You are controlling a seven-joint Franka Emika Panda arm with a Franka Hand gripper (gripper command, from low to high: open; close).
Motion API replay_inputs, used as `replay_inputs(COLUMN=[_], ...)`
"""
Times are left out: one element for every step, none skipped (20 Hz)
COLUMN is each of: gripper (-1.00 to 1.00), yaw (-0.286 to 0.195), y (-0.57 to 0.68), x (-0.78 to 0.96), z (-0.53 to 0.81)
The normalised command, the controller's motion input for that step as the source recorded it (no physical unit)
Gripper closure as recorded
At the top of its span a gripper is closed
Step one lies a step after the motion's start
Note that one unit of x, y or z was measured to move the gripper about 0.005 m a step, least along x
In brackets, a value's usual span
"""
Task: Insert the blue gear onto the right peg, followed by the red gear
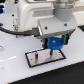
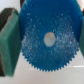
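Seen only from the exterior view: grey rectangular plate with black rim (image 1: 45, 56) lying flat on the white desk (image 1: 12, 70), open desk all around it. Above the plate, clenched in the gripper (image 1: 54, 45) — the large flat bright-blue toothed gear (image 1: 55, 44). Wrist view fills with that disc (image 2: 47, 37) — speckled face, pale centre hole, fine teeth.

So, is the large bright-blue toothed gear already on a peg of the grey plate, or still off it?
Still off. The large bright-blue toothed gear hangs in the gripper, above the grey rectangular plate. In the wrist view its centre hole looks empty.
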Motion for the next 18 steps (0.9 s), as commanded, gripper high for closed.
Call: replay_inputs(gripper=[1.0, 1.0, 1.0, 1.0, 1.0, 1.0, 1.0, 1.0, 1.0, 1.0, 1.0, 1.0, 1.0, 1.0, 1.0, 1.0, 1.0, 1.0], yaw=[0.0, 0.0, 0.0, 0.0, 0.0, 0.0, 0.0, 0.0, 0.0, 0.0, 0.0, 0.0, 0.0, 0.0, 0.0, 0.0, 0.0, 0.0], y=[-0.09, -0.03, -0.03, 0.0, 0.0, 0.01, 0.02, 0.01, 0.01, 0.01, 0.01, 0.0, 0.0, 0.0, -0.03, 0.0, -0.02, -0.06], x=[0.28, 0.2, 0.12, 0.05, 0.04, 0.02, 0.02, 0.06, 0.08, 0.05, 0.07, 0.0, -0.03, 0.0, 0.0, 0.09, 0.08, 0.09], z=[-0.05, -0.07, -0.1, -0.07, -0.04, -0.01, -0.03, 0.32, 0.34, 0.49, 0.49, 0.09, 0.27, 0.32, 0.22, 0.21, 0.01, 0.0])
